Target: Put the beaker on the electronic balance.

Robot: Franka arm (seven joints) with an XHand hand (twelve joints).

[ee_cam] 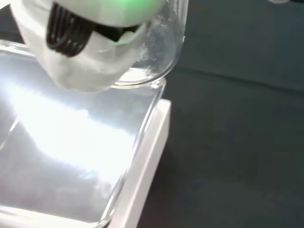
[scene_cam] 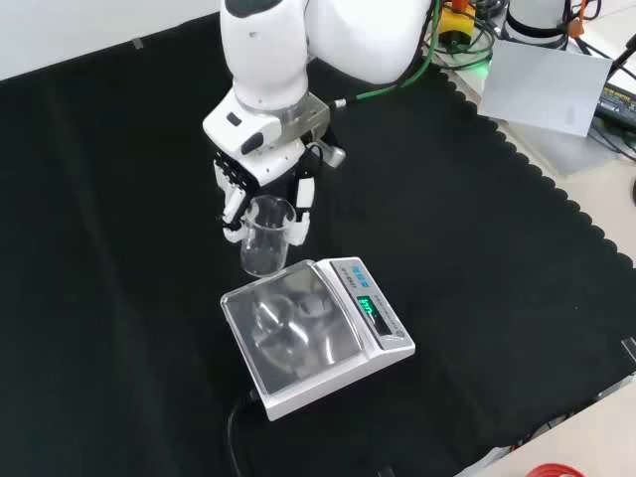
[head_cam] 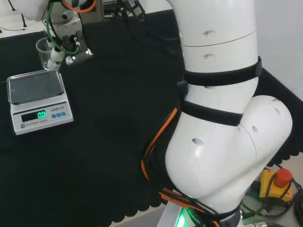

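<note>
While the clear glass beaker (scene_cam: 265, 238) is hanging upright in the hand (scene_cam: 260, 184), its base is sitting just beside the far edge of the electronic balance (scene_cam: 316, 333) in the front view, not yet over the middle of the pan. The hand's fingers are curling round the beaker's wall from both sides near the rim, so the vessel is staying level with its mouth up; I judge that this side grasp is leaving the bottom free to be set down flat. In the wrist view the beaker's rounded base (ee_cam: 152, 66) is showing close above the corner of the weighing pan (ee_cam: 71, 156), though whether it is touching the pan cannot be told.

The beaker is a straight-walled, thin, transparent cylinder and looks empty. The balance is a low white box with a square, shiny metal pan under a clear cover that is mirroring the light, and a green-lit display (scene_cam: 369, 304) on its sloping front. In the head view the beaker (head_cam: 46, 52) is standing just behind the balance (head_cam: 40, 101), with the hand (head_cam: 66, 47) beside it.

The black and white hand is hanging from the arm's white links (scene_cam: 263, 60), smooth and glossy. Everything is lying on a matte black cloth (scene_cam: 109, 298) with a scalloped edge, which is making the clear glass easier to pick out. As I judge it, the carry is nearly done, with the lowering onto the pan remaining.
</note>
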